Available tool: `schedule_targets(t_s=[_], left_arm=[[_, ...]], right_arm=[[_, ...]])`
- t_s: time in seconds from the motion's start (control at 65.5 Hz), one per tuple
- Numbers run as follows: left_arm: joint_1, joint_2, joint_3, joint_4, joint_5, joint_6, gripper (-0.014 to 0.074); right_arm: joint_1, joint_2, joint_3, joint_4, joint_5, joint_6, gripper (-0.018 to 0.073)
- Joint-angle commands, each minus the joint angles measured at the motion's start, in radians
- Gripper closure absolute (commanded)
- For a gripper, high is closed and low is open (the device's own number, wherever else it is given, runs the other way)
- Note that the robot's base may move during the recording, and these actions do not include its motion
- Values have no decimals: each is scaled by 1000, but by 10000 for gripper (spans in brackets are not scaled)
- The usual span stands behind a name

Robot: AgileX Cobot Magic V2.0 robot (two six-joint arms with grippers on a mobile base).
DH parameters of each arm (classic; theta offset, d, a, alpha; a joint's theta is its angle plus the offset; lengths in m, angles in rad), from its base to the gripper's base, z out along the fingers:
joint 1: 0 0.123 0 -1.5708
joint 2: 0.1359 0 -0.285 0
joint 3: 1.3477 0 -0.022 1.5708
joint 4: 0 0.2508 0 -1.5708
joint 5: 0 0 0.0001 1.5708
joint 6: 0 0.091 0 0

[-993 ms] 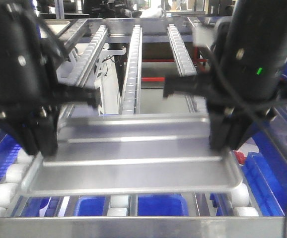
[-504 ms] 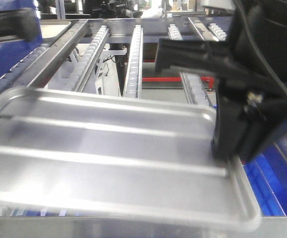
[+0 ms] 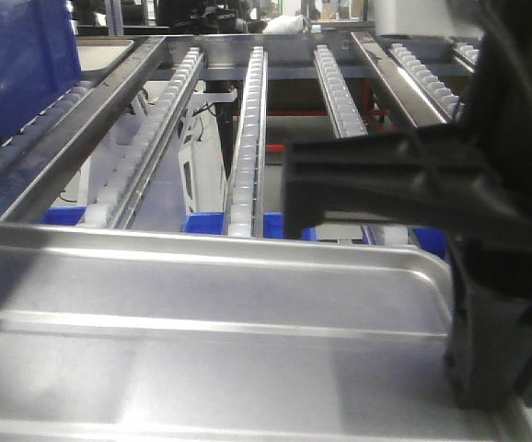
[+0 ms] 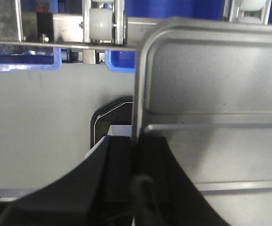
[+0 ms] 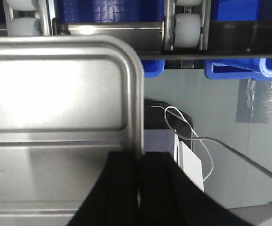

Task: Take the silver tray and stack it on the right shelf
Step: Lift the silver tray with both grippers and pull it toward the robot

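The silver tray hangs level in the air in front of the rack, filling the lower part of the front view. My right gripper is shut on its right rim. The right wrist view shows those black fingers pinching the right rim of the tray. In the left wrist view my left gripper is shut on the left rim of the tray. The left gripper is outside the front view. The right shelf's roller lanes run away beyond the tray.
A blue bin stands on the rack at upper left. More blue bins sit below the front bar with its pale rollers. A white wire loops beside the right fingers.
Held by both grippers, the tray has risen off the front rollers and come much closer to the camera. The rack stands where it did, with more right-hand lanes showing.
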Motion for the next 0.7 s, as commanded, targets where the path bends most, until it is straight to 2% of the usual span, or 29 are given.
schedule_targets(t_s=[0.0, 0.153, 0.321, 0.687], left_arm=[[-31, 9, -21, 41, 6, -32, 693], [-51, 65, -21, 37, 4, -34, 693], [-51, 58, -21, 18, -35, -38, 696], [-51, 58, -21, 14, -18, -38, 697]], right_arm=[[12, -50, -21, -68, 50, 15, 500], [13, -91, -19, -89, 105, 20, 500], [13, -123, 30, -68, 52, 24, 500], [13, -133, 61, -60, 26, 26, 500]])
